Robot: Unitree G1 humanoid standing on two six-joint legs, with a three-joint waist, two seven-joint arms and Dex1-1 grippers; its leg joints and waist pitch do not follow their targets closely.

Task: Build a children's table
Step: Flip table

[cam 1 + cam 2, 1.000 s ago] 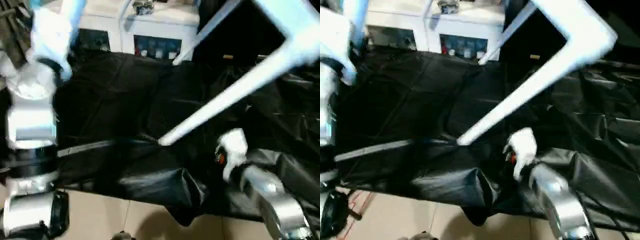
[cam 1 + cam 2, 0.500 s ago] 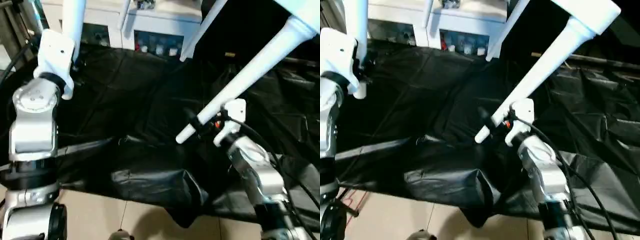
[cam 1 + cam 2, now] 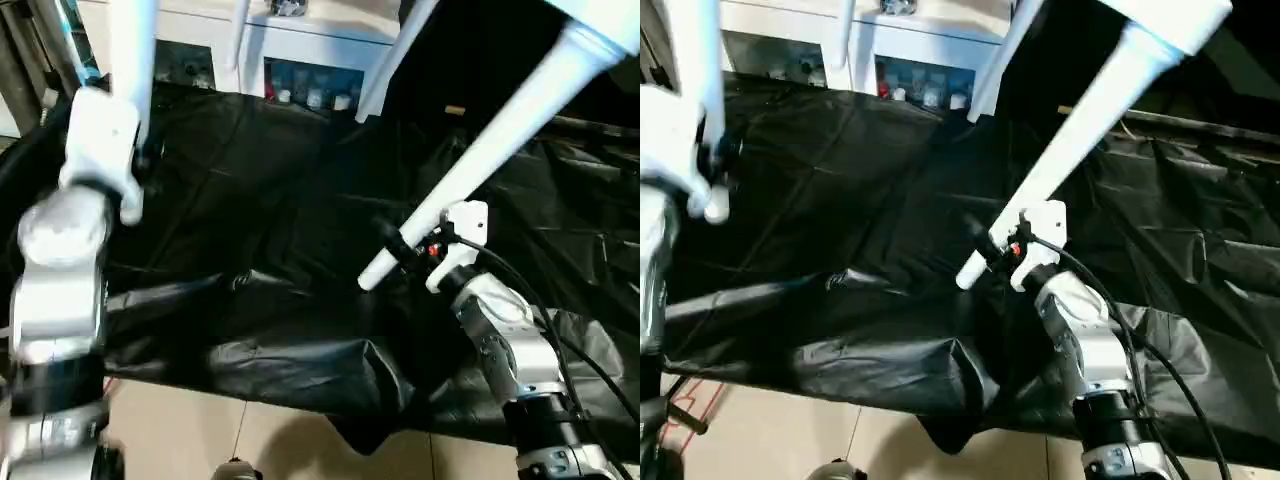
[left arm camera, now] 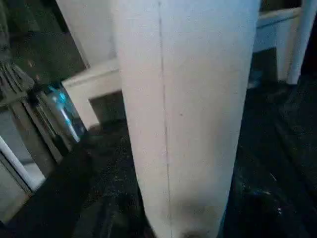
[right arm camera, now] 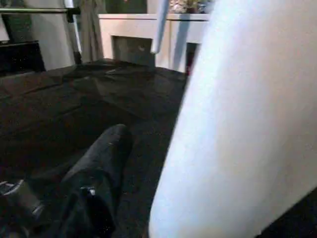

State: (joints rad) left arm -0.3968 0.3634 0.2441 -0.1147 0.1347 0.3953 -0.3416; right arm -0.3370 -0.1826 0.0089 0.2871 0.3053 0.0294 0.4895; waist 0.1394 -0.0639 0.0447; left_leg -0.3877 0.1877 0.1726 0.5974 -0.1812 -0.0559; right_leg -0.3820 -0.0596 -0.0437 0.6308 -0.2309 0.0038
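The children's table hangs above me, its white tabletop corner at the upper right and its legs pointing down. My left gripper is shut on one white leg at the left; that leg stands close up in the left wrist view. My right gripper straddles another leg just above its lower tip. In the right wrist view one black finger stands a little apart from this leg, so the gripper is open. Two more legs slope away behind.
A crumpled black sheet covers the work surface below, its front edge hanging over a pale tiled floor. The white cabinet with glass doors stands at the back. Black cables run along my right forearm.
My right arm has risen from low over the sheet up to the leg's tip, and its fingers have narrowed around it. The left gripper stays on its leg. The camera has barely shifted.
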